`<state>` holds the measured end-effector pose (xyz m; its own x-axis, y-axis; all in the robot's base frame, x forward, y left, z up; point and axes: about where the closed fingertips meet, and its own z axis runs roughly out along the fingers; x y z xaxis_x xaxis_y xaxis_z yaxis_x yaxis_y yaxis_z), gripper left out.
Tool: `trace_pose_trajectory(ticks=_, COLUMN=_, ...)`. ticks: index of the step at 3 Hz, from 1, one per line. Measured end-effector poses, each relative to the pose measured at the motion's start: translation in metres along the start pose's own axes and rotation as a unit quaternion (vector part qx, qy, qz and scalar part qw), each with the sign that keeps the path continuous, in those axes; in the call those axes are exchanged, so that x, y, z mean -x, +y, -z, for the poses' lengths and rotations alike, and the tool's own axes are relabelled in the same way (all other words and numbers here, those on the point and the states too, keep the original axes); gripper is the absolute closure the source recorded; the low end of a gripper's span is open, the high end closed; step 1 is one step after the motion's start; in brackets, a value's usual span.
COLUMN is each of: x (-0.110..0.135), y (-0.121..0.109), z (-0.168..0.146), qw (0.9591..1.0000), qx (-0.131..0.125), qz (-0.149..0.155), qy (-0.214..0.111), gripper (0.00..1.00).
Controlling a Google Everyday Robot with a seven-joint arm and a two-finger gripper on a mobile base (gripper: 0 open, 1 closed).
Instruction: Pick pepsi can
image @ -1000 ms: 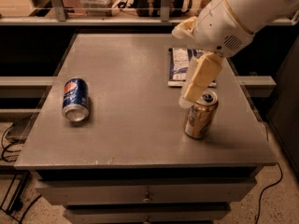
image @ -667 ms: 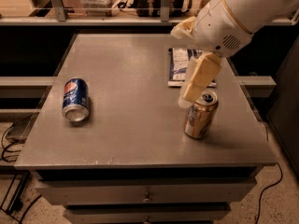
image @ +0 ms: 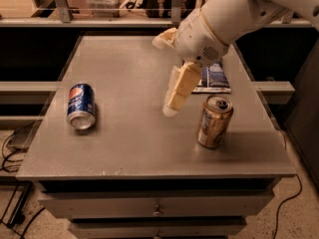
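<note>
The pepsi can [image: 81, 106] is blue with a round red-white-blue logo. It lies on its side near the left edge of the grey table [image: 129, 138], silver end toward me. My gripper [image: 167, 76] hangs over the middle of the table, well right of the can and not touching it. Its cream fingers [image: 180, 87] point down and to the left, spread apart, with nothing between them. The white arm comes in from the upper right.
A gold can [image: 214, 121] stands upright just right of the gripper, close to the front right. A flat blue-white chip bag [image: 213, 77] lies behind it, partly under the arm. Shelving runs behind the table; drawers sit below its front edge.
The gripper has moved left, from over the gold can toward the middle of the table. Both cans and the bag have stayed in place.
</note>
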<state>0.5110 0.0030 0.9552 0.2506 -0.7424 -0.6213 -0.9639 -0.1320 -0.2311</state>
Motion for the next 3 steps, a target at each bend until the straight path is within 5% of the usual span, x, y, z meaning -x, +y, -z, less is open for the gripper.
trace_pose_trajectory(ticks=2, x=0.035, y=-0.027, z=-0.094, qw=0.9966, qx=0.055, qz=0.031, qy=-0.052, gripper=0.00)
trace_pose_trajectory(ticks=3, x=0.036, y=-0.027, z=-0.096, qw=0.9965, qx=0.056, qz=0.032, qy=-0.053, gripper=0.00)
